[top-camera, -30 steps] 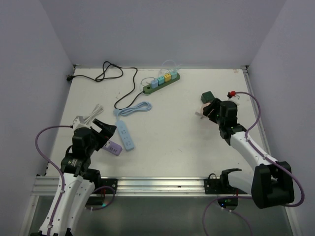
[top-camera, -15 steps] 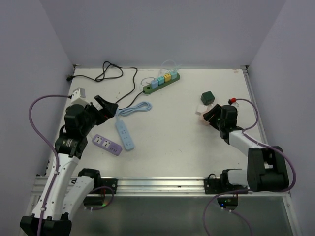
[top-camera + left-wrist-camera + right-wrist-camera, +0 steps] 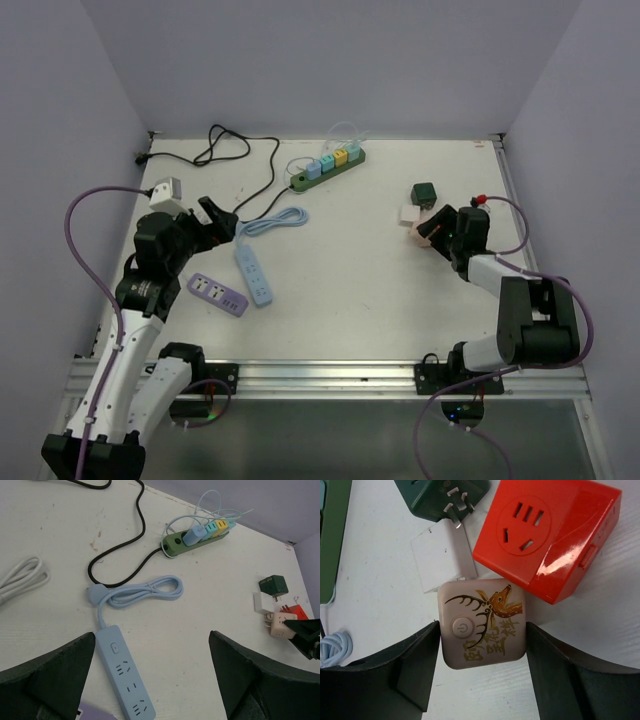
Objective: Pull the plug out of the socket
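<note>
Green strip (image 3: pixel 328 169) lies angled at the far middle of the counter (image 3: pixel 350 290). Its black cord (image 3: pixel 144 527) snakes off toward the far left corner. Plugs (image 3: pixel 191 536) sit in it in a row: blue, teal and yellow cubes, with thin pale wires looping above them. Left jaws are spread wide and hold nothing. They are raised over the left side of the counter, well apart from the green strip. Below and ahead of them lies a light blue strip (image 3: pixel 255 276) with its cable folded in a loop. A purple strip (image 3: pixel 218 294) lies just beside it on the left. Right jaws are low on the right side, also well apart from the green strip. They have one finger on each side of a beige cube (image 3: pixel 482 622) with a deer drawing and a power button on top. The cube rests on the counter with the fingers right at its sides. I cannot tell whether they pinch it or only flank it. A red cube (image 3: pixel 545 540) and a white adapter (image 3: pixel 445 562) sit just beside the beige cube. A dark green adapter (image 3: pixel 440 497) lies next to the white one, prongs showing.
</note>
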